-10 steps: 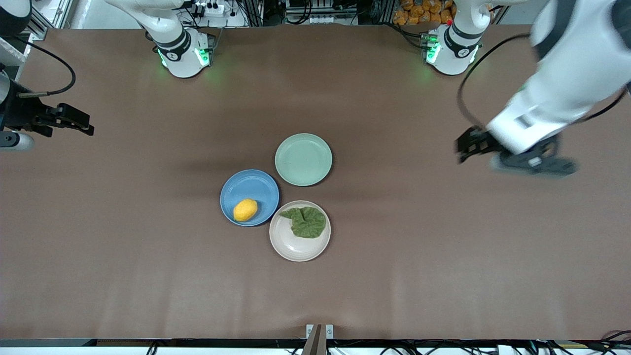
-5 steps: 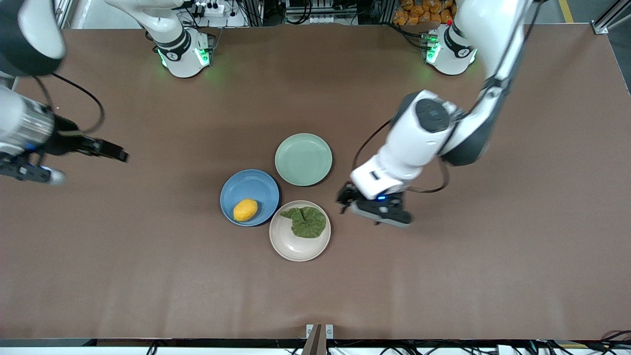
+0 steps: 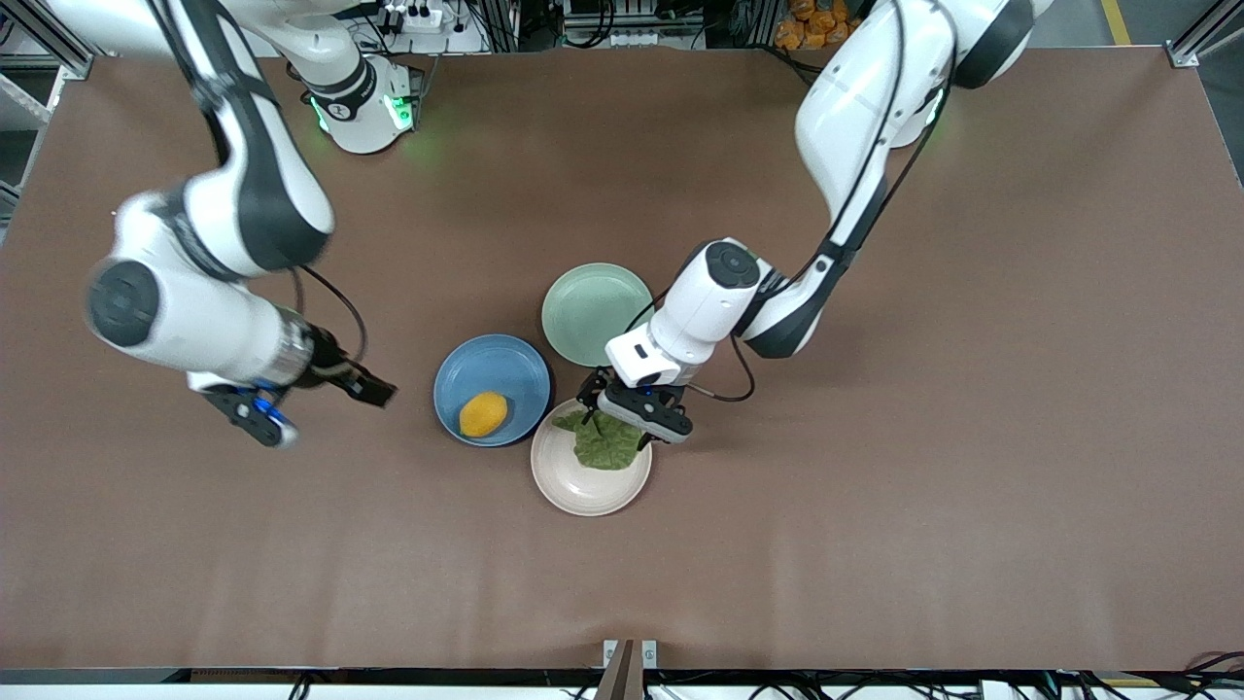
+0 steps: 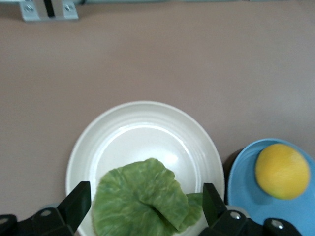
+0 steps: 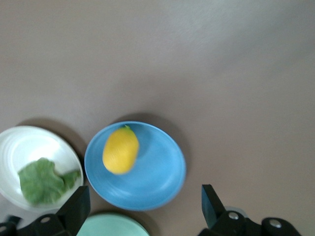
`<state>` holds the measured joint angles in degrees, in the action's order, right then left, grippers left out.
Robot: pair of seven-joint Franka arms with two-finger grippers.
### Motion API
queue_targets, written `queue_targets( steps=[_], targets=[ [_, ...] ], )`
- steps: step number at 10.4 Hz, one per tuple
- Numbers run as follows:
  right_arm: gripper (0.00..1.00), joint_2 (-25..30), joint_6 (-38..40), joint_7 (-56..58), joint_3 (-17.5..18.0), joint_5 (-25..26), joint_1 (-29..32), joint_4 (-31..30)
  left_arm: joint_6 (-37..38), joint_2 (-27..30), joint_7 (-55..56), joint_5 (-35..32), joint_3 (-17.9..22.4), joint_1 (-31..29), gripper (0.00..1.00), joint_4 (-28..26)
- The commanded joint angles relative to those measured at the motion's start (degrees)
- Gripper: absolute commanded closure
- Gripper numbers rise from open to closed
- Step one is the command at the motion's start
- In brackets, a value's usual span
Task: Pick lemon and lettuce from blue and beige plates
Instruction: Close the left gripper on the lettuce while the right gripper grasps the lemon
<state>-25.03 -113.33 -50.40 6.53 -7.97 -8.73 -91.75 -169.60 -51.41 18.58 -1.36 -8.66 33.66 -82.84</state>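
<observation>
The yellow-orange lemon lies in the blue plate. The crinkled green lettuce lies on the beige plate, which touches the blue plate. My left gripper hovers open over the lettuce. In the left wrist view the lettuce lies between its spread fingers, with the beige plate, lemon and blue plate in sight. My right gripper is open over the table beside the blue plate, toward the right arm's end. Its wrist view shows the lemon, blue plate and lettuce.
An empty mint-green plate sits close to both plates and lies farther from the front camera; it shows in the right wrist view. A small metal bracket sits at the table's front edge. Brown tabletop surrounds the plates.
Both arms swung in from the table's ends toward the plates. The left gripper came over the lettuce. The right gripper came close to the blue plate. The food has not moved.
</observation>
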Motion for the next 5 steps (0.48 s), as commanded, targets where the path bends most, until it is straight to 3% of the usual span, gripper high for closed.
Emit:
queue_targets(
  steps=[1,2,5],
  targets=[
    [0.0,-8.0,-7.0,-8.5,1.2,-0.8,-1.8,2.8,-1.9,-4.0,0.3,-0.2,6.2,6.0,0.0,4.7],
    [0.0,-10.6,-11.3,-11.8,2.5,-0.5,-2.2,2.8,-1.9,-4.9,0.2,-0.2,6.4,6.2,0.0,5.4],
    [0.0,-15.1,-12.5,-13.1,2.7,0.0,-4.9,2.5,-2.1,-7.6,0.3,-0.4,9.1,9.0,0.0,7.1]
  ],
)
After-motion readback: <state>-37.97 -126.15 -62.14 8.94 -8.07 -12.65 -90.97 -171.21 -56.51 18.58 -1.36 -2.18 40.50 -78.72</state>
